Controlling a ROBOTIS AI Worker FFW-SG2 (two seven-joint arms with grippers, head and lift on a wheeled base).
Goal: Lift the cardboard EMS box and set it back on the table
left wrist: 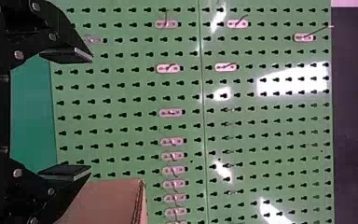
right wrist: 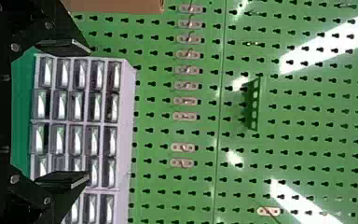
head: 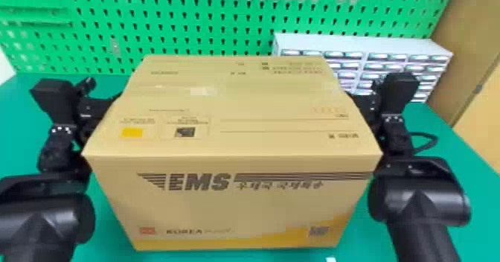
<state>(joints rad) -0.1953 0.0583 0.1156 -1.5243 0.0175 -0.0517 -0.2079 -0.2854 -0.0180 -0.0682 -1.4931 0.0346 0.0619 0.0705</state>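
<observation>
One left arm and one right arm, black, point forward; left gripper, right gripper: fingers stand apart.

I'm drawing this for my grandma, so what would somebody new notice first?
First, the big cardboard EMS box, right in the middle, between the robot's left hand and right hand, both black and open. Next, the bright green wall full of little holes behind it. On the robot's right, before that wall, stands a pale cabinet of small drawers.
</observation>
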